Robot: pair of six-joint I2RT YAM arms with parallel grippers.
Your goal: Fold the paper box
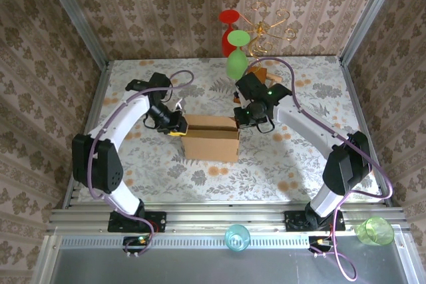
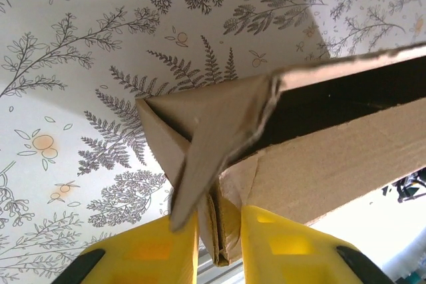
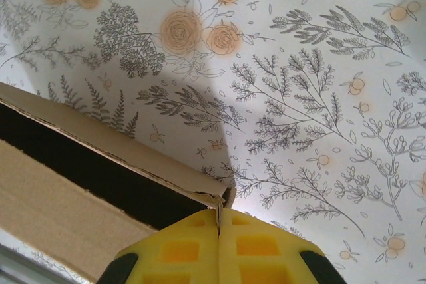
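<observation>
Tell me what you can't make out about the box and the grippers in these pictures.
- Top view: how wide the left gripper and right gripper stand; too small, partly under their wrists.
- Left wrist view: whether the fingers pinch the box or just flank it; box cut off at the right edge.
- Right wrist view: the box's inside, lost in shadow; its body cut off at the left edge.

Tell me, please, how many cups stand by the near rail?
2: a teal cup midway along the rail, a green cup at its right end; none looks hidden.
</observation>
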